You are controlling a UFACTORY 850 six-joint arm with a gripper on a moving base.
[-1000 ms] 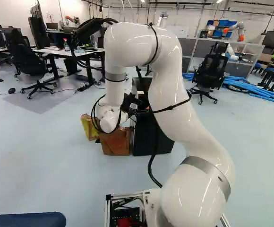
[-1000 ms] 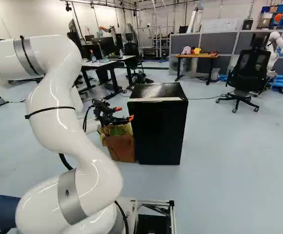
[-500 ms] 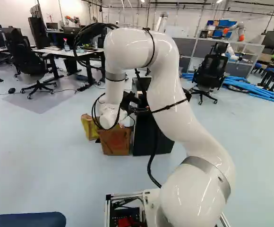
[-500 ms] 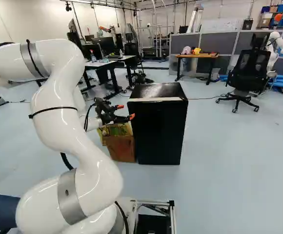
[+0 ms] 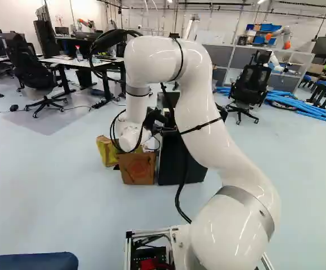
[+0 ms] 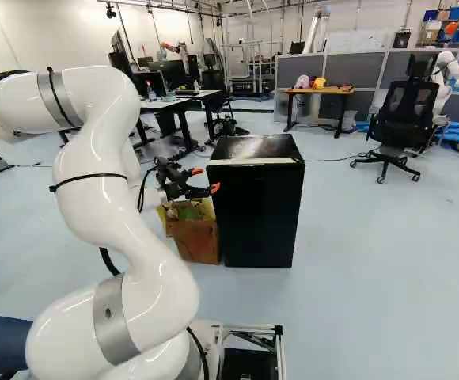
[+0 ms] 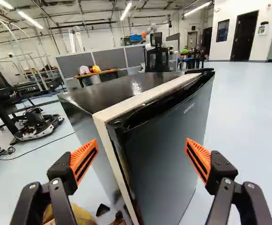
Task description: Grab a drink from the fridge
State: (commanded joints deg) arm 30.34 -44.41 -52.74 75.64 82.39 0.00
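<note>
Gripper (image 6: 206, 180) is spread wide, nothing held, orange pads (image 7: 83, 161) well apart. It's up at the near left corner of the fridge (image 6: 257, 202). In the wrist view that corner and the upright edge below it sit ahead, between the fingertips; can't tell if anything touches. Fridge door (image 7: 166, 154) faces the base and looks shut, so it hides the inside. Can't tell where the drink is.

In the way: brown cardboard box (image 6: 196, 240) on the floor just beside the fridge's left side, below the gripper, plus yellow box (image 5: 105, 151) just behind and left of it. In the left base view the arm (image 5: 199, 101) covers much of the fridge.

Around: black cable (image 6: 332, 161) on the floor out past the fridge's right side. Office chair (image 6: 404, 115) farther back on the right, blue tubes (image 5: 300, 106) on the floor behind it. Gray partition (image 6: 368, 73) across the back, wooden-top desk (image 6: 334, 91) in front of it, pink item (image 6: 302, 81) toward the desk's left end, yellow item (image 6: 318, 83) just right of that. Another robot (image 6: 449, 73) near the partition. Left side: white desk (image 5: 76, 63) and second office chair (image 5: 32, 70). Dark blue object (image 5: 31, 262) at the lower left of the left base view, close to the base.
</note>
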